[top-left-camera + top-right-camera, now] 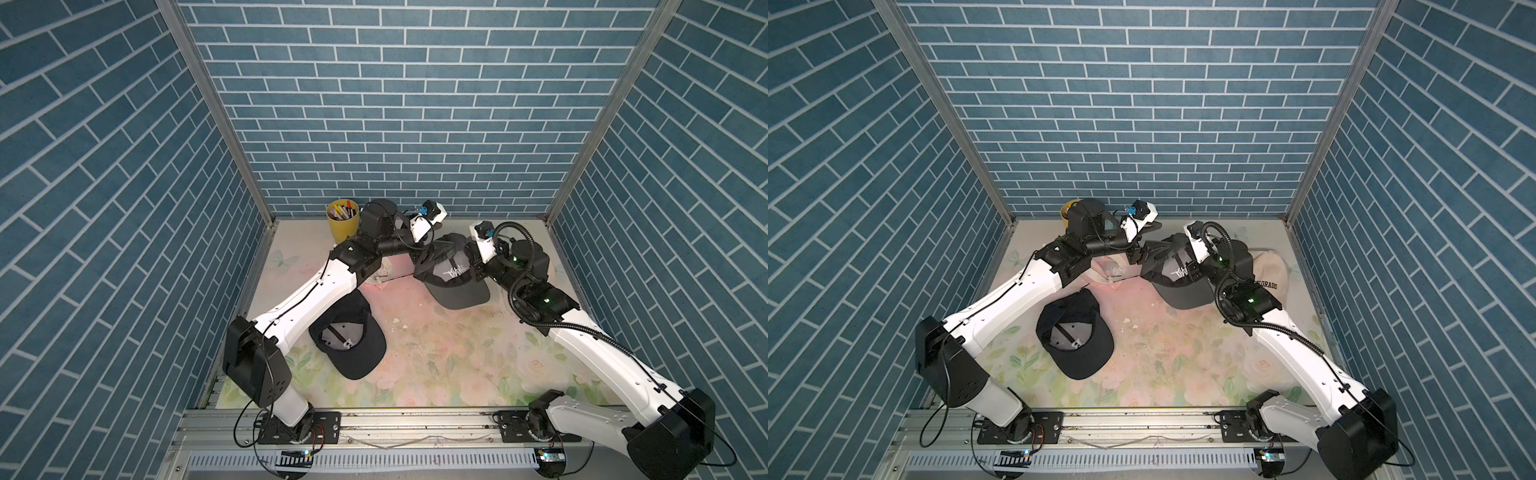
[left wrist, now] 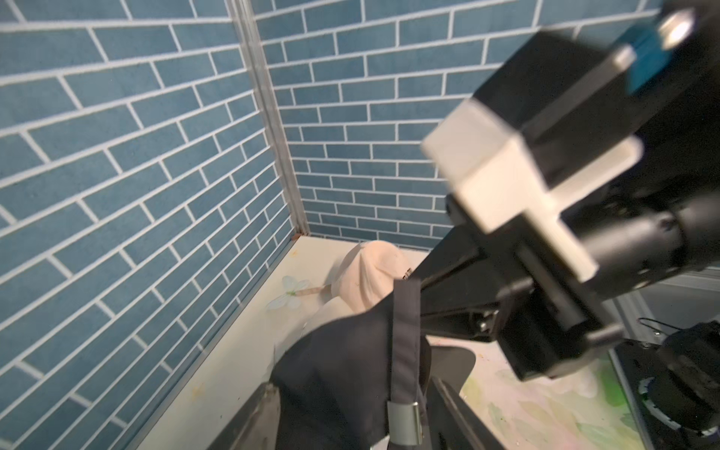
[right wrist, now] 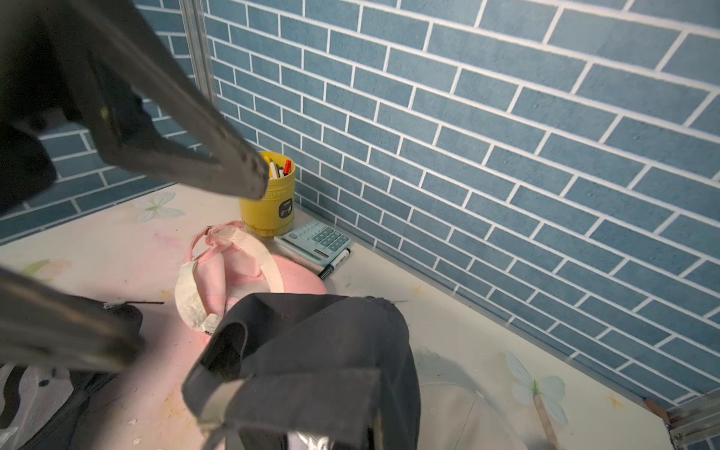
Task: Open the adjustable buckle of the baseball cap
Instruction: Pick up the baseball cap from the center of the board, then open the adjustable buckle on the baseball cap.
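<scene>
The dark grey baseball cap [image 1: 451,272] with a white logo hangs above the table at the back middle in both top views, brim toward the front. My right gripper [image 3: 296,424] is shut on its fabric from the right side. In the left wrist view the cap's strap [image 2: 405,331] runs down to a silver metal buckle [image 2: 405,422]. My left gripper [image 2: 350,389] is open, its fingers [image 2: 253,420] standing on either side of the cap's back and the buckle. The right wrist view also shows the left gripper's fingers [image 3: 195,136] spread apart.
A black cap [image 1: 349,336] lies upside down under the left arm. A pink cap [image 3: 233,272] lies below the held cap, a beige cap [image 1: 1271,274] behind the right arm. A yellow pen cup [image 1: 343,220], a calculator [image 3: 315,237] and a marker [image 3: 335,263] sit at the back wall.
</scene>
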Controlling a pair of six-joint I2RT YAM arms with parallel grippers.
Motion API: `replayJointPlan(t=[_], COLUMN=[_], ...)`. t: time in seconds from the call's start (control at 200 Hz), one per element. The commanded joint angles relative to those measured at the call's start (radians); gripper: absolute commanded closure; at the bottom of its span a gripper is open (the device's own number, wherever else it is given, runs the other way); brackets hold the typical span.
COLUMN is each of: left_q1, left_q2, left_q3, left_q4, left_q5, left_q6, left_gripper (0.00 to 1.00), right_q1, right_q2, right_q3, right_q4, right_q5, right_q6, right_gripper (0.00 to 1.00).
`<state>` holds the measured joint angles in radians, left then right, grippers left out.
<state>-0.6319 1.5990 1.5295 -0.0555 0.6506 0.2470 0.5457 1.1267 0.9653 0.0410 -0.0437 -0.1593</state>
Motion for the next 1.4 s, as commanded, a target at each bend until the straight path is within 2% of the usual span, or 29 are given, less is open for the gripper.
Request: replayJointPlan(t=[0.0, 0.5, 0.64, 0.815, 0.925, 1.01, 1.135, 1.235, 1.395], left_q1=[0.006, -0.011, -0.018, -0.019, -0.021, -0.020, -0.020, -0.021, -0.021], left_q2=[0.017, 0.176, 0.180, 0.171, 0.182, 0.192, 0.202, 0.214, 0.219], left_q3=[0.042, 0.116, 0.114, 0.093, 0.095, 0.106, 0.119, 0.131, 0.138], left_q4=[-0.010, 0.129, 0.142, 0.174, 0.183, 0.172, 0.169, 0.153, 0.142], left_q5=[0.104, 0.281, 0.305, 0.321, 0.341, 0.348, 0.362, 0.366, 0.373], left_q6=[-0.003, -0.144, -0.159, -0.186, -0.209, -0.210, -0.215, -0.215, -0.213], left_gripper=[0.35, 0.37, 0.41, 0.54, 0.55, 0.61, 0.62, 0.54, 0.65], right_q1=[-0.006, -0.009, -0.009, -0.016, -0.021, -0.025, -0.027, -0.027, -0.029], right_q2=[-0.022, 0.001, 0.006, 0.012, 0.015, 0.015, 0.015, 0.017, 0.021], right_q3=[0.012, 0.064, 0.072, 0.075, 0.077, 0.080, 0.078, 0.081, 0.084], right_q4=[-0.017, -0.058, -0.066, -0.066, -0.061, -0.062, -0.068, -0.073, -0.082], right_q5=[-0.022, -0.130, -0.124, -0.123, -0.131, -0.133, -0.137, -0.144, -0.138], right_q6=[-0.057, -0.046, -0.046, -0.044, -0.037, -0.035, -0.032, -0.037, -0.039], right_gripper=[1.00, 1.00, 1.00, 1.00, 1.00, 1.00, 1.00, 1.00, 1.00])
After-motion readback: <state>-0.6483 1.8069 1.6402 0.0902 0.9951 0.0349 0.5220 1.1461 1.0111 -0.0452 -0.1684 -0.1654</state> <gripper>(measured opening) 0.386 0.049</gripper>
